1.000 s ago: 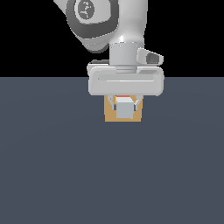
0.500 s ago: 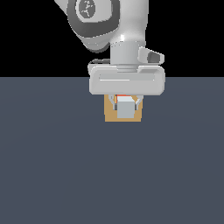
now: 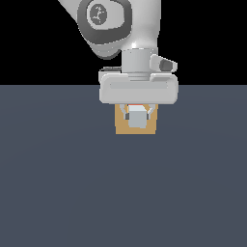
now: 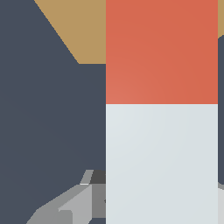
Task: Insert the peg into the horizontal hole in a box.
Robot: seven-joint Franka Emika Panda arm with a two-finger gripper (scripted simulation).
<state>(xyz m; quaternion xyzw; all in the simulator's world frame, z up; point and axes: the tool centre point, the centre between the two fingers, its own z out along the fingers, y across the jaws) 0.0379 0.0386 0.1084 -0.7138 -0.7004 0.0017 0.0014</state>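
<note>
The gripper (image 3: 136, 116) pinches the peg (image 4: 161, 162) by its white-grey part. Its orange-red end reaches over the box (image 4: 83, 30), whose tan edge lies just beside it; dark floor (image 3: 58, 183) spreads wide around.

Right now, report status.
Gripper shut on peg. Orange-red end points toward box. Hole hidden behind peg; insertion unconfirmed. No obstruction seen.
</note>
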